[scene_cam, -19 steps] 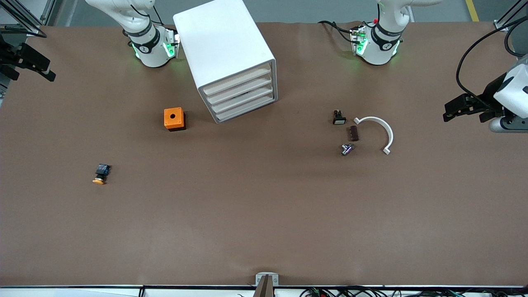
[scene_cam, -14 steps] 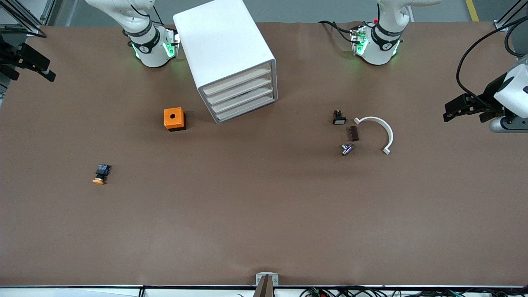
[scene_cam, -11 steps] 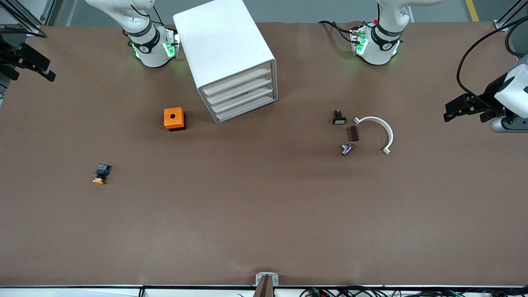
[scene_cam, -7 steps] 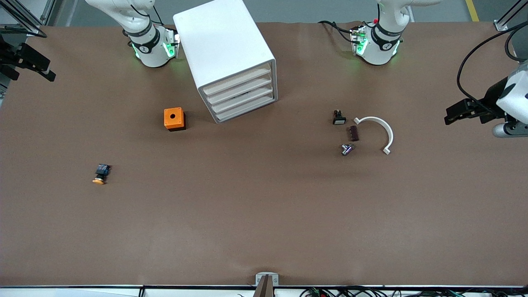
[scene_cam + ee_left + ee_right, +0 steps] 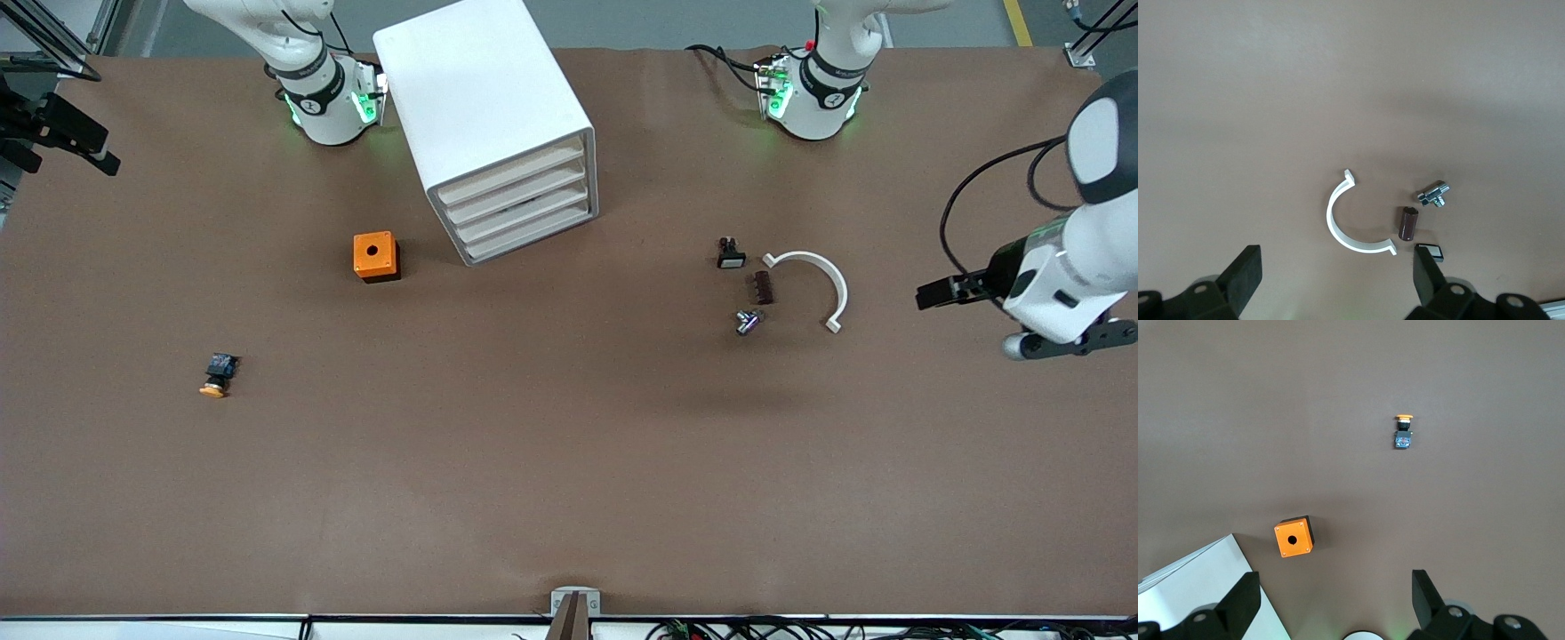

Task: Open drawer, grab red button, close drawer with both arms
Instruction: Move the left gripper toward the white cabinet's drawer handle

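- The orange-capped button lies on its side low in the front view, toward the right arm's end of the table, well apart from everything else.
- A small metal fitting lies toward the left arm's end, the nearest of a loose cluster of four parts.
- Just farther than the fitting lie a brown block and a white half-ring clamp, side by side but apart.
- A black switch with a white face is the farthest of the cluster, near the block.
- The left gripper hangs over bare table at the left arm's end, jaws spread wide and holding nothing.
- An orange box with a round hole sits near the cabinet's corner.
- The white cabinet stands in the upper middle of the frame, turned at an angle.
- The drawer, second from top, is shut flush with the other three.
- The red-capped button cannot be seen in any view.
- The right gripper waits at the upper edge of the right arm's end, jaws wide and empty.
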`<state>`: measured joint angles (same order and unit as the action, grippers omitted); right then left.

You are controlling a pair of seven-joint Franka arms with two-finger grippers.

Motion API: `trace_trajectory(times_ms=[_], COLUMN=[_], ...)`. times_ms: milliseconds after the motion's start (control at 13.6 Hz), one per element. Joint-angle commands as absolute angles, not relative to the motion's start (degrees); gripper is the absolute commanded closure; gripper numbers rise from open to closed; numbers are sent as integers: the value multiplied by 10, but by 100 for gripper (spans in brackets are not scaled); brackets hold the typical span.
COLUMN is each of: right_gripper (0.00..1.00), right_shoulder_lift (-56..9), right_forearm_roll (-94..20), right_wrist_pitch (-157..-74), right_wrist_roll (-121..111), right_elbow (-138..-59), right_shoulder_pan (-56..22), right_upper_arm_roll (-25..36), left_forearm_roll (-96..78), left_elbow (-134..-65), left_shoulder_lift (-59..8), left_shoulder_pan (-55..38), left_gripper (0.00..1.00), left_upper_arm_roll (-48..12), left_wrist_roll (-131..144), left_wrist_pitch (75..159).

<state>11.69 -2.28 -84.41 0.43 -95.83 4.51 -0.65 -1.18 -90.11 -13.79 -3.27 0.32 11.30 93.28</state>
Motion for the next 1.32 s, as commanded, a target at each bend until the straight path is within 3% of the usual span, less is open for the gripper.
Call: trace_trajectory(times_ms=[0, 661, 954, 1248], right_gripper=[0, 0, 0, 0], right_shoulder_lift=[127, 127, 127, 127], right_forearm_roll=[-18, -18, -18, -18], right_wrist_pitch=[-844, -843, -843, -843], right_wrist_roll=[1, 1, 1, 1], right_elbow=[-965, -965, -966, -966], right_shoulder_pan=[40, 40, 40, 40], right_upper_arm_roll=[-3, -3, -2, -2], left_forearm_roll=[2, -5, -69, -162], left_elbow=[-888, -883, -820, -816], left_shoulder_lift=[-171, -236, -272, -286], left_shoulder_pan=[-53, -143, -158, -188], left_gripper=[0, 0, 0, 0], left_upper_arm_roll=[3, 2, 2, 2], left_wrist_roll=[152, 384, 476, 585], left_wrist_pitch=[940, 955, 890, 880])
